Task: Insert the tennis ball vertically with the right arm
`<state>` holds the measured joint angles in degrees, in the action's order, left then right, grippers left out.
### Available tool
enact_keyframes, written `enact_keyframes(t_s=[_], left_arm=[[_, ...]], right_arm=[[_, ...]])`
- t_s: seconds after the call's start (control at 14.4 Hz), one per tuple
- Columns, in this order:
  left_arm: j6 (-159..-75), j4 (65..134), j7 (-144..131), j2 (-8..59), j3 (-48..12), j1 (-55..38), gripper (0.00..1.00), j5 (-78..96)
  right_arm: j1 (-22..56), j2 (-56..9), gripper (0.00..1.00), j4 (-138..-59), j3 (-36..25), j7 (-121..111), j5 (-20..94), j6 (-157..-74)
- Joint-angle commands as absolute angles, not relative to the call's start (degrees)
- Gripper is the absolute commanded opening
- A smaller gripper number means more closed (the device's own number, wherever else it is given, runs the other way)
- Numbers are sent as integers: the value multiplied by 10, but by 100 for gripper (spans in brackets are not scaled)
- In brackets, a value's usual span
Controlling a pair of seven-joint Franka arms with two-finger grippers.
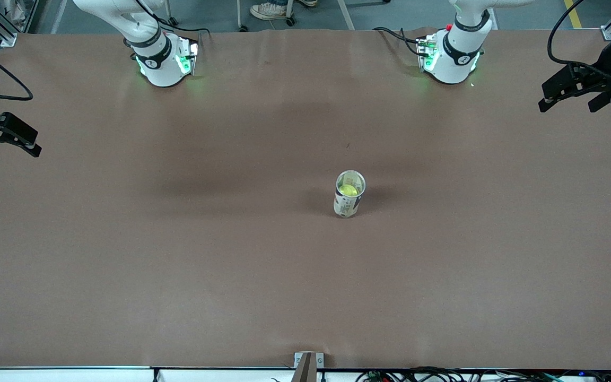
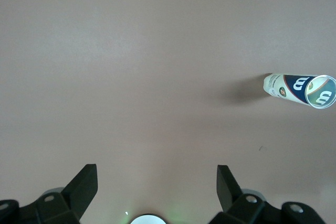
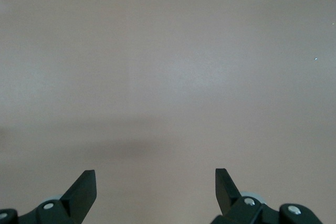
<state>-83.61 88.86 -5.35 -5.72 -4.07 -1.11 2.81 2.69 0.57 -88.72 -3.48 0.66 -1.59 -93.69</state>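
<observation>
A clear tube [image 1: 349, 201] with a white and dark label stands upright near the middle of the brown table. Through its open top a yellow-green tennis ball [image 1: 348, 189] shows inside it. The tube [image 2: 299, 88] also appears in the left wrist view, well away from the fingers. My right gripper [image 1: 12, 151] hangs open and empty over the right arm's end of the table, apart from the tube. In its own view the right gripper [image 3: 156, 178] has only bare table between its fingers. My left gripper [image 1: 567, 107] [image 2: 157, 174] waits open and empty over the left arm's end.
The two arm bases [image 1: 162, 61] [image 1: 451, 55] stand along the table's edge farthest from the front camera. A small metal bracket [image 1: 308, 363] and loose cables sit at the edge nearest to it. Brown tabletop [image 1: 178, 254] surrounds the tube.
</observation>
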Motion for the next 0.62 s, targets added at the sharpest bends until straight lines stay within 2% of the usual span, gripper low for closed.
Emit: enact_keyframes(t_s=[0.0,0.21,0.56], left_arm=[[-855,895,-70,-68,-39,-19,100,1],[-856,895,-92,-67,-64,-23,100,-31],[-849,895,-74,-68,-59,-19,100,-23]], right_arm=[[30,9,100,-893,-34,6,-29,-939],[30,9,100,-893,-34,6,-29,-939],[30,10,100,-893,-34,7,-29,-939]])
